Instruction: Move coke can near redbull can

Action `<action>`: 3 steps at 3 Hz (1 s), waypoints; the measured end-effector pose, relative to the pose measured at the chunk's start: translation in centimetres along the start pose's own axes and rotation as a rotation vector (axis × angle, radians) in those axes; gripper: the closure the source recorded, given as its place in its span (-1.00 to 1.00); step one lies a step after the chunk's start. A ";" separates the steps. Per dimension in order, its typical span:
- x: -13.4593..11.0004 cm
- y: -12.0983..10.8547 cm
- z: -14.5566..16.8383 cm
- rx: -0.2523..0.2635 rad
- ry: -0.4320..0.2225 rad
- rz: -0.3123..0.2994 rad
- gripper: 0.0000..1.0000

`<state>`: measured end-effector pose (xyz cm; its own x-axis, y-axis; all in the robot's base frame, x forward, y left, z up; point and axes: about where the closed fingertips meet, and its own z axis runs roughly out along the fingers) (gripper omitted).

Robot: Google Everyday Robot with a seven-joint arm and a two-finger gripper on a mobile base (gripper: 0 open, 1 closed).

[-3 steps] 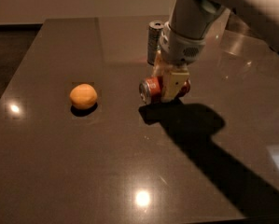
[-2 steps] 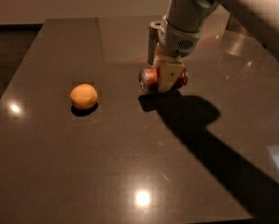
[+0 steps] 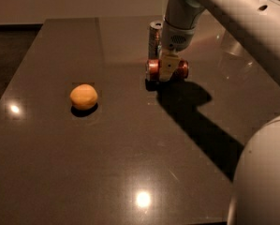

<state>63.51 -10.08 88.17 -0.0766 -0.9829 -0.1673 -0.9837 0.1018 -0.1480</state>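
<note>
The coke can (image 3: 153,69) is held on its side just above the dark table (image 3: 130,163), red-orange with silver ends. My gripper (image 3: 168,70) comes down from above and is shut on the coke can around its middle. The redbull can (image 3: 154,37) stands upright just behind the coke can, slim and silver, partly hidden by my arm (image 3: 181,18). The two cans are close together, a small gap apart.
An orange round fruit (image 3: 84,96) sits at the left of the table. My arm's shadow falls across the table to the right of the cans. Part of my pale arm (image 3: 263,182) fills the lower right corner.
My gripper has carried the coke can toward the back of the table, closer to the redbull can. The fruit has not moved.
</note>
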 end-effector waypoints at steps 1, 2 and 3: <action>1.1 -1.9 0.8 0.012 0.043 0.066 0.66; 1.7 -3.0 1.1 0.019 0.061 0.103 0.21; 2.0 -3.4 1.3 0.023 0.064 0.125 -0.43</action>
<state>66.96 -12.17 87.07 -0.2089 -0.9701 -0.1233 -0.9621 0.2265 -0.1522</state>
